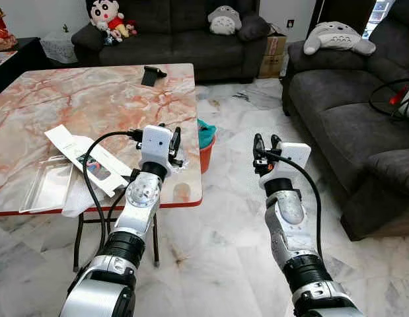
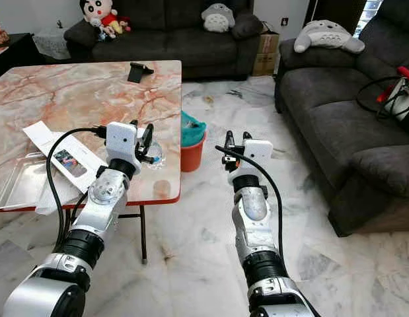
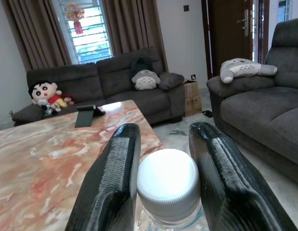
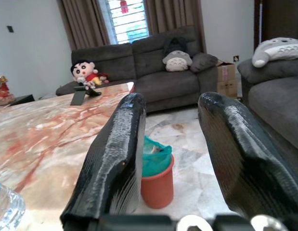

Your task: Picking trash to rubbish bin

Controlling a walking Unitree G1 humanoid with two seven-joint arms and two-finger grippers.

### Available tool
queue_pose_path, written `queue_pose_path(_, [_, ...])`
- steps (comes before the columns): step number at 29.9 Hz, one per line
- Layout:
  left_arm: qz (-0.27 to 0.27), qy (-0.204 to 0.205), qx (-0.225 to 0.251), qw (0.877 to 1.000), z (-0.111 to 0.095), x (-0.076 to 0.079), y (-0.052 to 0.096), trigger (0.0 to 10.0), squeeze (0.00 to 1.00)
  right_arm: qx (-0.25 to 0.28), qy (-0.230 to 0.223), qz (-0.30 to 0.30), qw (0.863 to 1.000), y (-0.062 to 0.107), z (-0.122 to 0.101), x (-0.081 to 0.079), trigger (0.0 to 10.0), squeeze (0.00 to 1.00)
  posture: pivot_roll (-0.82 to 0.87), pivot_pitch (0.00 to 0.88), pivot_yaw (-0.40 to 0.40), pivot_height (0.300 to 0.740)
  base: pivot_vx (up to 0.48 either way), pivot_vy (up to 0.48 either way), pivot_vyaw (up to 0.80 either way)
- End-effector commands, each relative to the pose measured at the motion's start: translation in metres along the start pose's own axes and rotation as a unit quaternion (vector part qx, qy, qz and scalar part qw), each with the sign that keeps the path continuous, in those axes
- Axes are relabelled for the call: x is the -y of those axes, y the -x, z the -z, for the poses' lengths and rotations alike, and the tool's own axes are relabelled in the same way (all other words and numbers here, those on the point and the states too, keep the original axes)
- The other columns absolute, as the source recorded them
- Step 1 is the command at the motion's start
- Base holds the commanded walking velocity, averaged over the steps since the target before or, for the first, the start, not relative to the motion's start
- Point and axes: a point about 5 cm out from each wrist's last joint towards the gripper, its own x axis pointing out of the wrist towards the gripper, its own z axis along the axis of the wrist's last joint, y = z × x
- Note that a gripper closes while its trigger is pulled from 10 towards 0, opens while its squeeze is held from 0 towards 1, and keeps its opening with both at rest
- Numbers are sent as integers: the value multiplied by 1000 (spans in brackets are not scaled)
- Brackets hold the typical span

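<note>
The left gripper [image 3: 163, 192] squeezes a clear plastic bottle with a white cap [image 3: 168, 182] between its fingers. The right gripper [image 4: 173, 163] is open, with a small orange bin [image 4: 157, 185] beyond its fingers.

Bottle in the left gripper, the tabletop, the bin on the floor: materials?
Bottle: clear thin plastic by the see-through body, with a matte white ribbed plastic cap. It sits between the left gripper fingers.
Tabletop: glossy pink-orange veined surface with a red edge; marble or a marble-look laminate, can't tell which.
Bin: orange-red, likely moulded plastic, lined with a teal plastic bag.
</note>
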Motion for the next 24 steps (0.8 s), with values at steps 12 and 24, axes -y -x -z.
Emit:
queue_pose_path(12, [-2, -5, 19, 1000, -13, -1, -6, 10000, 0, 22, -3, 4, 1000, -3, -9, 0, 10000, 0, 163, 0, 60, 740, 0, 0, 0])
queue_pose_path(24, [0, -4, 17, 1000, -13, 0, -6, 10000, 0, 19, -4, 7, 1000, -3, -8, 1, 10000, 0, 165, 0, 57, 740, -21, 0, 0])
